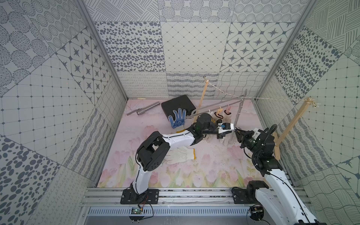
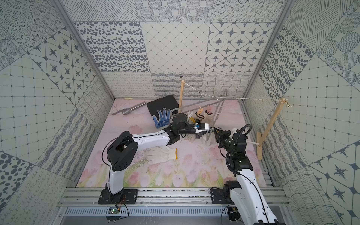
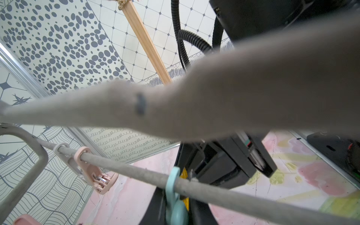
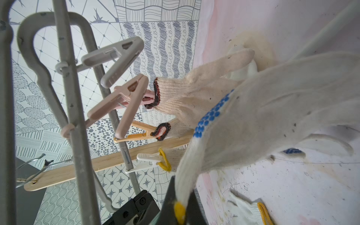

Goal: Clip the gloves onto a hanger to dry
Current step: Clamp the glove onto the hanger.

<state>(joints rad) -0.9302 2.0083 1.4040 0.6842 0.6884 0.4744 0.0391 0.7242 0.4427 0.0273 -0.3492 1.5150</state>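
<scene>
The blue-dotted glove (image 4: 253,116) hangs from the right gripper (image 4: 179,213), whose jaws are pinched together on just the yellow edge of its cuff, close beside the hanger (image 4: 76,136). The hanger hangs by its hook from the string (image 1: 272,99) over the far right corner of the mat (image 1: 194,175). Three gloves (image 4: 185,93) are already pegged to it. The left gripper (image 3: 176,212) appears clamped on the teal peg (image 3: 174,187), which sits on a hanger bar.

The hold on the cuff looks thin, so it may slip out when pushed into the peg. The peg can slide along its bar and the hanger can sway on the string, so the peg's mouth may drift off the cuff. The two grippers are nearly touching and could knock each other.

Only the right wrist view shows the cuff pinch and the pegged cuffs clearly; in both top views the left arm largely hides them. Only the left wrist view, half blocked by a blurred grey bar, shows the teal peg close up. Only the top views show a second dotted glove (image 1: 177,118) on the black board (image 1: 175,104) near the far edge; a plain glove (image 1: 181,154) lies mid-mat.
</scene>
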